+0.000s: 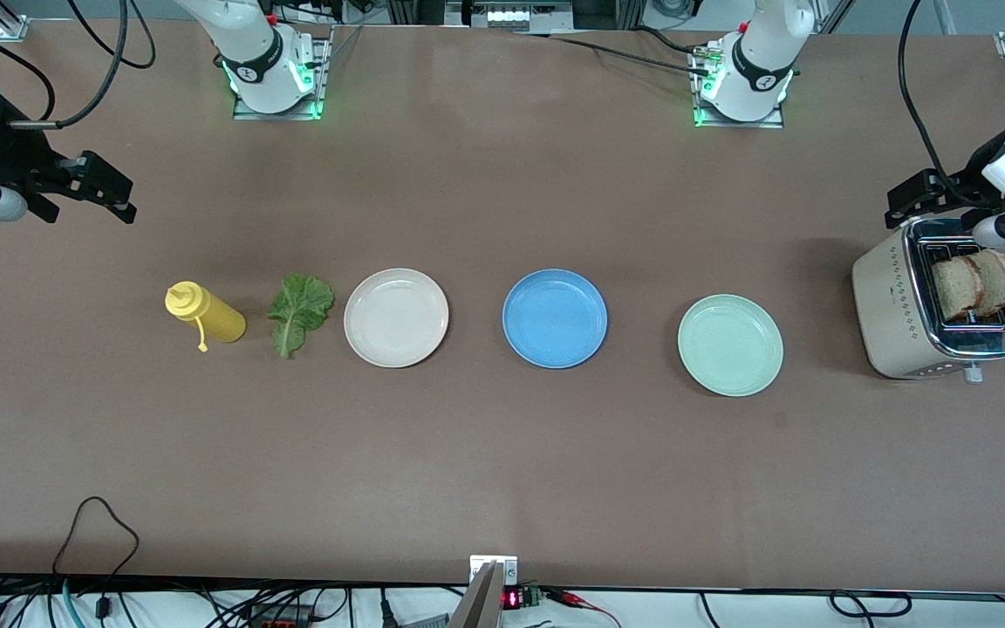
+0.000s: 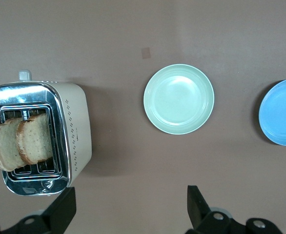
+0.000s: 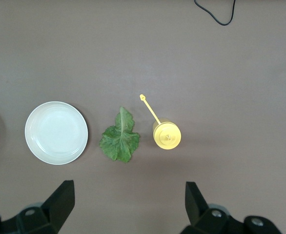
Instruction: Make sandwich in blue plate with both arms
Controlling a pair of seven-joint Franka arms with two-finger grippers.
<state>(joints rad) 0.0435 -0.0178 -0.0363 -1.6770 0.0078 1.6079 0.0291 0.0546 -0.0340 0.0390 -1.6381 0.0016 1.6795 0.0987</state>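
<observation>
Two tan bread slices [image 1: 956, 286] [image 1: 996, 279] stand in the slots of a toaster [image 1: 891, 305] at the left arm's end of the table; they also show in the left wrist view [image 2: 6, 146] [image 2: 35, 139]. A green lettuce leaf [image 1: 297, 311] [image 3: 119, 139] lies on the table between a yellow bottle and a beige plate. The blue plate [image 1: 555, 318] [image 2: 282, 112] sits empty mid-table. My left gripper [image 1: 899, 208] [image 2: 131, 197] is open and empty, up beside the toaster. My right gripper [image 1: 119, 196] [image 3: 128, 192] is open and empty, up over bare table near the bottle.
A yellow squeeze bottle [image 1: 206, 316] [image 3: 166, 135] stands at the right arm's end. An empty beige plate [image 1: 396, 317] [image 3: 56, 132] and an empty mint-green plate [image 1: 729, 344] [image 2: 178, 99] flank the blue plate in one row. Cables lie along the table edge nearest the front camera.
</observation>
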